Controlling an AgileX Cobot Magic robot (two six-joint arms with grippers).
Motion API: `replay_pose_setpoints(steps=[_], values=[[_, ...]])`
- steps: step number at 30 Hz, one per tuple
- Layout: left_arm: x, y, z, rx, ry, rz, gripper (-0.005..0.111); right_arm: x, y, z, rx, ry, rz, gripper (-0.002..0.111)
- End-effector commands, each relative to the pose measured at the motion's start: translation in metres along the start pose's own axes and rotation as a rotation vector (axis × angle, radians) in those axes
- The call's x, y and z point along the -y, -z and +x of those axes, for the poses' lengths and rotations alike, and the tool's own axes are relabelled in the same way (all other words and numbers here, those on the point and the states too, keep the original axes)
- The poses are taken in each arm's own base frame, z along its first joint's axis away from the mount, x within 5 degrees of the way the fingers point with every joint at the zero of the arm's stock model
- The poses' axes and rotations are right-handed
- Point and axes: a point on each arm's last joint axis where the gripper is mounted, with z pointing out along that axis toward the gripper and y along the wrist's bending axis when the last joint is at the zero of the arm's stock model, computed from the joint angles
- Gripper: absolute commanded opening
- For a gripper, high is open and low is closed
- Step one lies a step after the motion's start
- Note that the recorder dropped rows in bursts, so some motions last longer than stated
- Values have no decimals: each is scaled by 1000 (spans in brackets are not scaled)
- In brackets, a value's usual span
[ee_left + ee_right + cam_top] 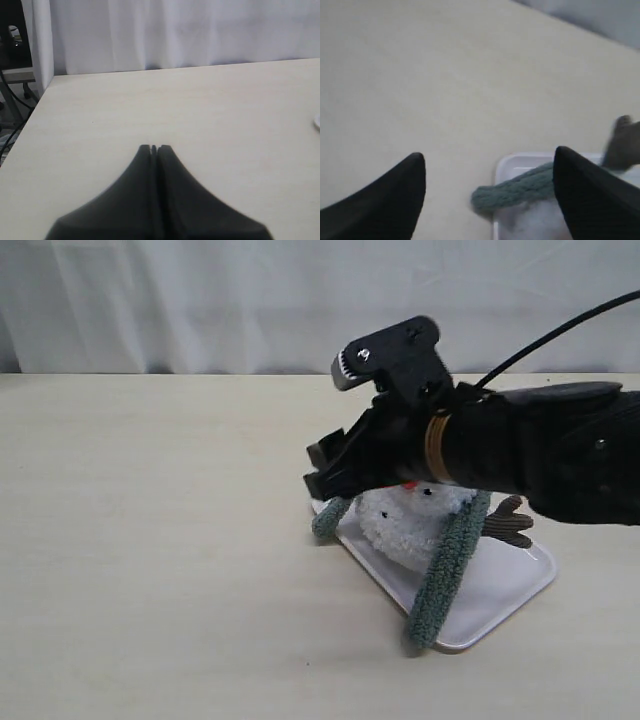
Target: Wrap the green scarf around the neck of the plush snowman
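Our right jaws stand wide apart and empty high above the short end of the green scarf (510, 192), which hangs over the left rim of the white tray (505, 585). The longer end runs down the right side of the plush snowman (400, 530) to the tray's near edge, and our left jaws are pressed together on nothing over bare surface (200, 110). We should probably drop straight down, pinch fleece alone, clear of rim and plush, then draw it low across the neck, which the arm hides.
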Motion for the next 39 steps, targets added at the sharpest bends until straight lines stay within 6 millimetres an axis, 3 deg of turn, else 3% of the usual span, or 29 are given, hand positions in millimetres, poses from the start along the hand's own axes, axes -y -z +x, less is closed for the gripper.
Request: replay_pose_setpoints(steps=[1, 6, 12, 20, 34, 39], values=[[0, 0, 0, 7, 6, 1, 0, 20, 26, -16, 53, 21, 207, 77], [0, 0, 0, 7, 6, 1, 0, 36, 39, -10, -35, -2, 378, 80], [0, 0, 0, 7, 6, 1, 0, 50, 36, 3, -270, -47, 269, 80], [0, 0, 0, 7, 6, 1, 0, 81, 35, -4, -304, -79, 240, 80], [0, 0, 0, 7, 6, 1, 0, 76, 24, -9, -254, 6, 137, 80], [0, 0, 0, 7, 4, 1, 0, 75, 25, -7, -273, -23, 127, 102]])
